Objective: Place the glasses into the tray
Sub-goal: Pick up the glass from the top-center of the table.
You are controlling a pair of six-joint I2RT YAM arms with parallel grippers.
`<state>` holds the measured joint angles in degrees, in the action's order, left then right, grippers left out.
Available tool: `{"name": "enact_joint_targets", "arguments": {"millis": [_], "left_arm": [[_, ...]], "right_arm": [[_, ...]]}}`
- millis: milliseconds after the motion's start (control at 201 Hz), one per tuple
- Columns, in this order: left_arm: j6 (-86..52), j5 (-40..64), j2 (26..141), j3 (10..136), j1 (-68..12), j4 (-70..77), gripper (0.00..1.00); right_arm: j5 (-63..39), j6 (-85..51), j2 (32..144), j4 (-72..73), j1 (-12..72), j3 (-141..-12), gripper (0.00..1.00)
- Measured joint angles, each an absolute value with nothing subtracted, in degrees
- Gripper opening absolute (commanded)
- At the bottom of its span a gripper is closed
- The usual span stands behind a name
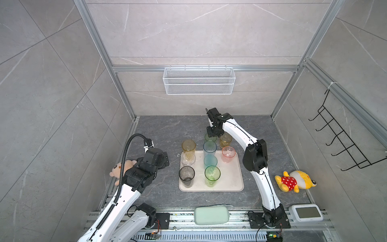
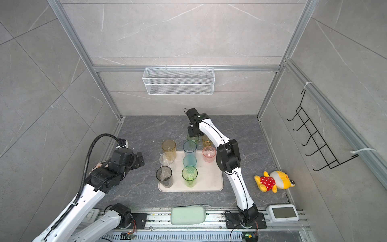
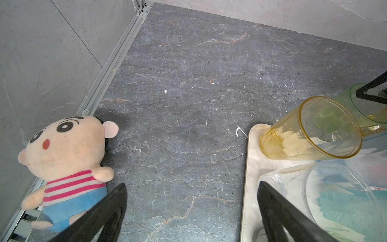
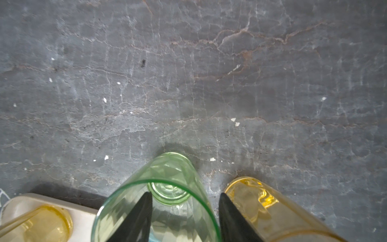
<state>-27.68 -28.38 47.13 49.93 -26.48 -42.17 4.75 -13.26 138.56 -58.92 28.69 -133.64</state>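
The right gripper (image 4: 184, 193) is held over the short green glass (image 4: 167, 171), which stands upright on the dark tabletop (image 4: 188, 83) just behind the far edge of the tray (image 1: 230, 184). In the right wrist view one black finger (image 4: 138, 215) is seen inside the glass and the other outside it, so that the glass wall lies between them. The jaws are set about half apart. A gap is seen between the inner finger and the wall; whether the outer finger touches cannot be told. A short amber glass (image 4: 261, 201) stands just beside the green one, also off the tray.

In both top views seven glasses are seen on the tray: a tall amber glass (image 1: 188, 149), a clear glass (image 1: 188, 160), a grey glass (image 1: 186, 176), a tall green glass (image 1: 212, 175), a teal glass (image 1: 210, 161), a pale blue glass (image 1: 209, 147) and a pink glass (image 1: 228, 154).

The left gripper (image 3: 191, 184) is spread wide and holds nothing; it is held high over the bare tabletop, to the left of the tray.
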Motion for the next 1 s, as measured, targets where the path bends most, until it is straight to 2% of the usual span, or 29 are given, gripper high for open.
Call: {"name": "enact_joint_targets", "arguments": {"millis": [100,179,737,921,996], "left_arm": [[-27.7,-28.4,47.1,49.9,-26.5,-42.2,0.97],[-27.7,-28.4,47.1,49.9,-26.5,-42.2,0.97],[-27.7,-28.3,47.2,49.9,-26.5,-42.2,0.97],[-27.7,-28.3,47.2,49.9,-26.7,-42.2,0.97],[-27.7,-28.4,47.2,49.9,-26.7,-42.2,0.97]], "right_arm": [[4.9,-13.4,138.7,-59.2,28.7,-134.3,0.46],[5.0,-13.5,138.9,-59.6,28.7,-135.0,0.38],[6.2,-13.7,141.4,-62.1,28.7,-138.0,0.30],[6.4,-13.7,141.9,-62.8,28.8,-139.2,0.17],[6.4,-13.7,142.1,-63.1,28.9,-139.6,0.15]]}}
